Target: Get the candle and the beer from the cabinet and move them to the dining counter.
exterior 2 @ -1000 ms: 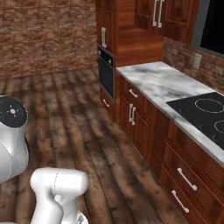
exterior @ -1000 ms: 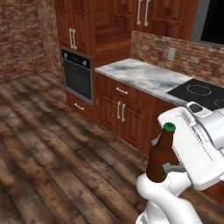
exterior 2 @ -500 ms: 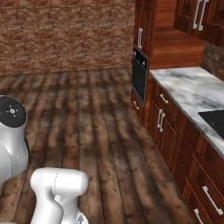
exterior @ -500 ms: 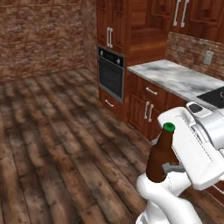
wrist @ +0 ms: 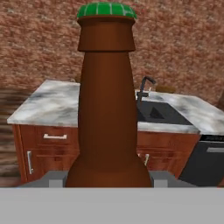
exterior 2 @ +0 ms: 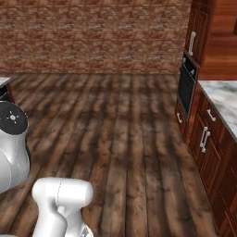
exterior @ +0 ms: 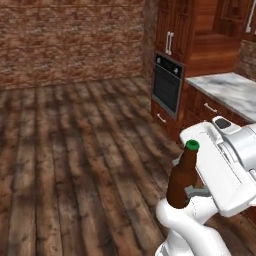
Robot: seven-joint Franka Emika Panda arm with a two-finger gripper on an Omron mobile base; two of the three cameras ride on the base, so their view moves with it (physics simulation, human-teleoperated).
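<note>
The beer (exterior: 181,176), a dark brown bottle with a green cap, stands upright in my gripper (exterior: 188,193), just in front of the arm's white body. In the hand view the beer (wrist: 106,109) rises large between the two fingertips (wrist: 55,178), and the gripper (wrist: 107,180) is shut on its lower body. Behind it in that view stands the dining counter (wrist: 48,105), with its marble top and black sink (wrist: 158,112). A reddish-brown cabinet (exterior: 239,17) with a silver bar handle shows at the upper right edge. The candle is out of view.
A black wall oven (exterior: 167,86) sits in tall wooden units to the right, with a marble counter (exterior: 227,88) over drawer fronts beside it. A brick wall (exterior: 70,45) closes the back. Wide dark wooden floor (exterior 2: 115,134) lies ahead and to the left.
The whole picture has slid to the right, so the base and its cameras have turned left. The stove has left the view. The beer stays held the same way.
</note>
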